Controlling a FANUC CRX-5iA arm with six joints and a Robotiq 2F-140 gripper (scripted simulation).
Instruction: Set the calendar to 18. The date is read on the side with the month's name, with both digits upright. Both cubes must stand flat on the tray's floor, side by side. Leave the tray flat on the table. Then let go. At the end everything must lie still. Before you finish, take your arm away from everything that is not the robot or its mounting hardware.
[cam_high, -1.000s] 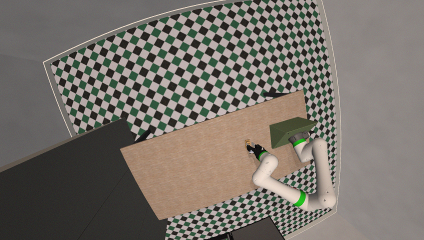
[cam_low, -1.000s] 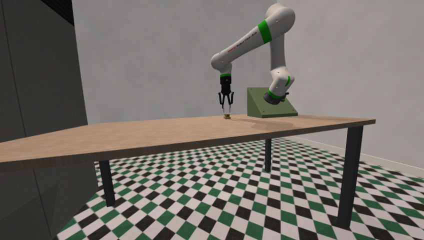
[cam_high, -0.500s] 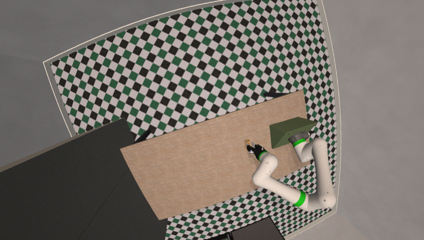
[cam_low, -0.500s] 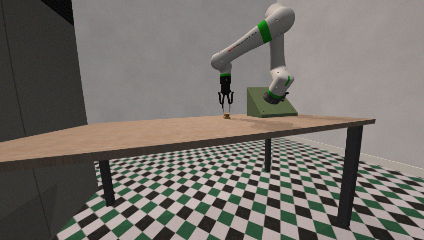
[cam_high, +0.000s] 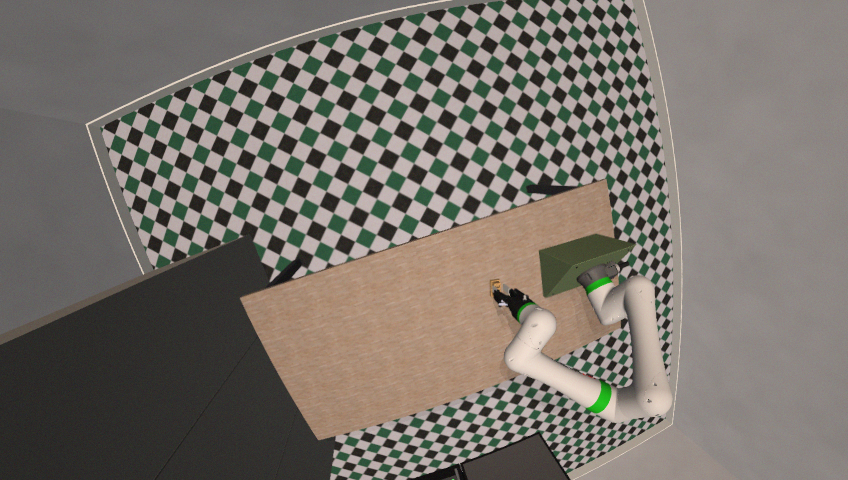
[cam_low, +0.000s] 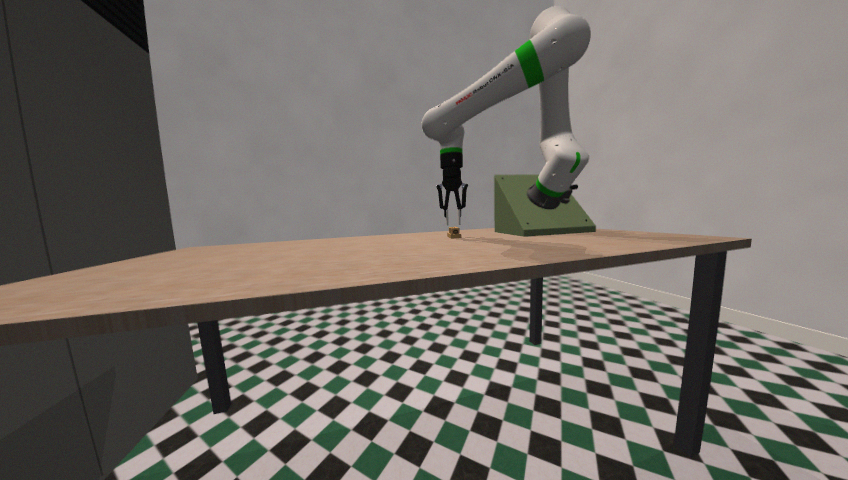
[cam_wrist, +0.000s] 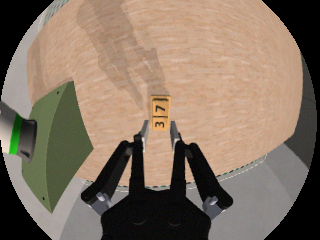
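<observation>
The calendar (cam_wrist: 159, 114) is a small orange tray with two cubes side by side; their top faces read 3 and 7 in the wrist view. It sits flat on the wooden table, also seen in the top view (cam_high: 495, 287) and the exterior view (cam_low: 454, 233). My gripper (cam_wrist: 159, 126) (cam_low: 453, 222) points straight down and hangs just above the calendar. Its fingers are partly open with a gap between them and hold nothing. The tray's side with the month's name is too small to read.
The green wedge-shaped robot base (cam_low: 538, 208) stands on the table close to the right of the calendar, also visible in the wrist view (cam_wrist: 56, 140). The table's near edge lies behind the gripper in the wrist view. A dark cabinet (cam_high: 119, 356) stands past the table's far end.
</observation>
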